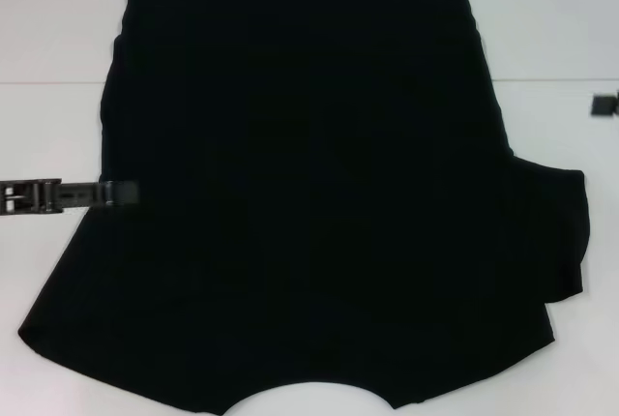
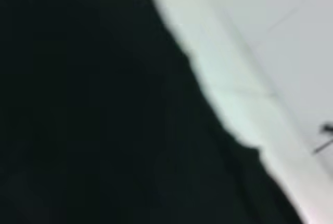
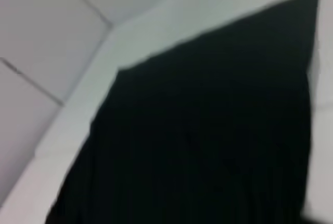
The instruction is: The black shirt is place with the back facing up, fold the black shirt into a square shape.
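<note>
The black shirt (image 1: 309, 193) lies spread flat on the white table (image 1: 58, 29), plain side up, with no lettering showing. Its curved neckline is at the near edge and its straight hem at the far edge. One sleeve (image 1: 561, 232) sticks out on the right, while the left side runs in a slanted line. My left gripper (image 1: 131, 192) reaches in low from the left, its tip at the shirt's left edge. Only a small dark part of my right gripper (image 1: 602, 104) shows at the right border, apart from the cloth. The shirt (image 2: 104, 120) (image 3: 208, 130) fills only part of both wrist views.
A seam line (image 1: 48, 83) crosses the white table behind the shirt's middle. Bare table (image 2: 270, 52) lies beside the cloth in the left wrist view, and bare table (image 3: 52, 41) shows in the right wrist view as well.
</note>
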Controlling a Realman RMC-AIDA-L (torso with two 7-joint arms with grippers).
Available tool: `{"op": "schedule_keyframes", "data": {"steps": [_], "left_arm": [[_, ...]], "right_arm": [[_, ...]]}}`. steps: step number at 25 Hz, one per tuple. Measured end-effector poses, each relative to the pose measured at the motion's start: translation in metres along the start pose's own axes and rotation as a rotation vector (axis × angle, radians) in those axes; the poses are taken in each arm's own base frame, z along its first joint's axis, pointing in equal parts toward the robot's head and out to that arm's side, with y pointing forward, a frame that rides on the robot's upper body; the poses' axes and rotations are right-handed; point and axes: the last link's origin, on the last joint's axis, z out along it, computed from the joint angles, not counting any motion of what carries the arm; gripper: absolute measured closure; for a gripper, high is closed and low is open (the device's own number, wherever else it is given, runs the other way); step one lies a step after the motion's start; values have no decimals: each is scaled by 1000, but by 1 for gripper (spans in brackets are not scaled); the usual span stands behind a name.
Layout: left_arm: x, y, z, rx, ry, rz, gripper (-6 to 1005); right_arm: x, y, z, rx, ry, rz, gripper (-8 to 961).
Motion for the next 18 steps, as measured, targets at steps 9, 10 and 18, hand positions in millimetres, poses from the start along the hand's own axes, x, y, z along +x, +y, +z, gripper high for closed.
{"op": "schedule_keyframes", "data": {"steps": [9,10,18], "left_arm": [[-3,6,18,-83,112,75,213],[-2,6,19,-85,112,75,214],[5,8,27,-92,120,81,221]], "right_arm": [[32,-24,-33,122,141,168,125],[35,-26,-34,128,145,180,125],[57,-26,-17,137,225,212,199]]}}
